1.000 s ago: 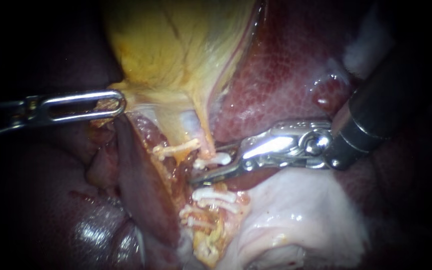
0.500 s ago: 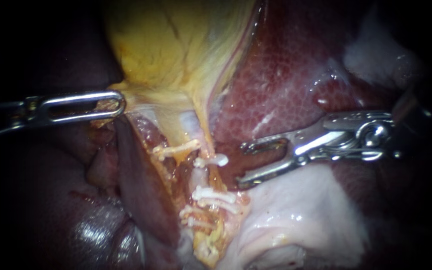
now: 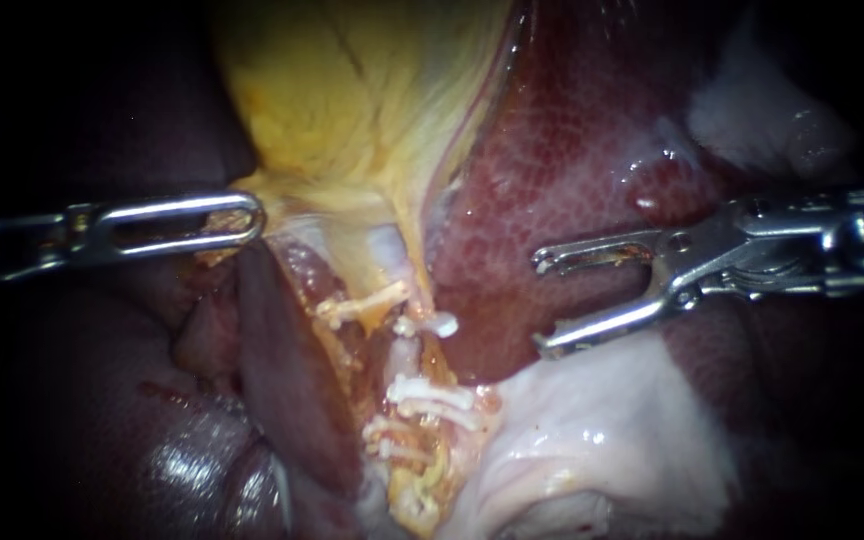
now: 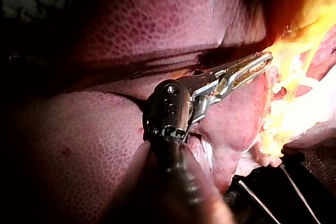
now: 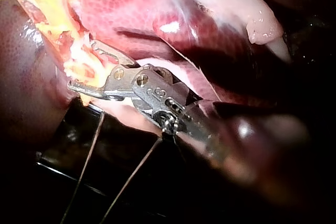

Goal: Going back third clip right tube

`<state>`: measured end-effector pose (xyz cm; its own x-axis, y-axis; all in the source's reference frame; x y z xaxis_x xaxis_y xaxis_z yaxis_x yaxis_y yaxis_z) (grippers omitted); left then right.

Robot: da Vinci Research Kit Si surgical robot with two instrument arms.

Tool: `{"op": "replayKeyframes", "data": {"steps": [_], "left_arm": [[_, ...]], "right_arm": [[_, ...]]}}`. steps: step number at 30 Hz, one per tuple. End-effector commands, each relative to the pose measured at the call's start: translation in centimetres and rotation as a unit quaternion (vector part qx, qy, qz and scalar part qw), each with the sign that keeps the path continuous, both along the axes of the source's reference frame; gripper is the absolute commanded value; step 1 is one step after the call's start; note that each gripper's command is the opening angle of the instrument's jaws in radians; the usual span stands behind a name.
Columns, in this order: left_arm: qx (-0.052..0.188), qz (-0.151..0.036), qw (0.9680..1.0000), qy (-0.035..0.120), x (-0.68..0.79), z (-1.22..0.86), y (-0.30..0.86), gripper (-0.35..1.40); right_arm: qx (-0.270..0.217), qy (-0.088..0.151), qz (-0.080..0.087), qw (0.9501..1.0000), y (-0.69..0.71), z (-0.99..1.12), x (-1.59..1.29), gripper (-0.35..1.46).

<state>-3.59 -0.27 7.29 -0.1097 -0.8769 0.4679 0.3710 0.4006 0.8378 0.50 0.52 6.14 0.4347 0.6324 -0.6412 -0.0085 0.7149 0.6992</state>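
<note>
Gaping empty, the right pincer (image 3: 542, 306) hangs over liver (image 3: 572, 140), apart from the clips (image 3: 430, 393); left pincer (image 3: 250, 219) grasps gallbladder (image 3: 352, 100).

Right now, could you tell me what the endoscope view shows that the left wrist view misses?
Endoscope only: my right steel instrument, jaws open, and small white clips on a pale tube. Left wrist only: two thin pale strands over a dark surface. Both: my left steel instrument, jaws shut on the yellow gallbladder, and the dark red liver.
</note>
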Motion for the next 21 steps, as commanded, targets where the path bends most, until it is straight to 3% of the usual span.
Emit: {"op": "replayKeyframes", "data": {"steps": [1,4,8,21], "left_arm": [[0.000,0.002,1.0000,0.002,-0.09,0.05,0.01,-0.35],[0.001,0.006,1.0000,0.004,-0.29,0.15,0.01,-0.35],[0.001,0.010,0.9999,0.003,-0.43,0.19,0.00,-0.35],[0.001,0.015,0.9999,0.004,-0.46,0.21,-0.02,-0.35]], "right_arm": [[0.000,0.000,0.000,1.0000,-0.01,0.01,0.00,0.60],[0.001,0.001,-0.002,1.0000,-0.02,0.01,0.00,0.60],[0.001,0.002,-0.003,1.0000,-0.04,0.00,0.00,0.60],[0.002,0.003,-0.005,1.0000,-0.05,-0.02,0.00,0.60]]}}
